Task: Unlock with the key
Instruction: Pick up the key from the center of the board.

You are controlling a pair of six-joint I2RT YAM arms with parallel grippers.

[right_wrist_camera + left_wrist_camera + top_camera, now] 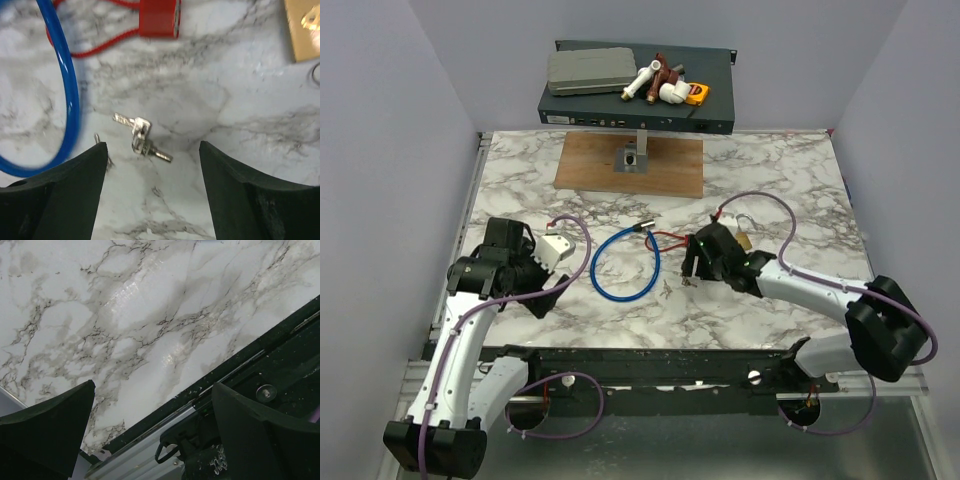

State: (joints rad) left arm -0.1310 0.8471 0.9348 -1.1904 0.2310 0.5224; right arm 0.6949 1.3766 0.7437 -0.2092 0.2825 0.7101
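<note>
right gripper: your right gripper [152,146] points down at the marble table [250,105]. The jaws stand well apart and hold nothing.
key: the key [141,136] lies flat on the marble between the two right fingers [65,195] and touches neither. It's a small silver cluster that looks like two blades crossed at the heads; you can't tell more because of blur.
key vs strap: the red strap [100,47] loops above the key in the right wrist view, running to a red block [160,17]. The strap and key are not joined.
blue cable: the blue cable [67,95] curves down the left side of the same view, just beside the left finger and near the key but not touching it.
padlock: the brass padlock [302,30] is at the top right corner, well apart from the key.
left gripper: your left gripper [152,385] is spread wide and holds nothing, with only marble and the table's dark near edge rail [280,355] in front of it.
top view: the right gripper sits mid-table, right of the blue loop. The left arm is off to the left.
</note>
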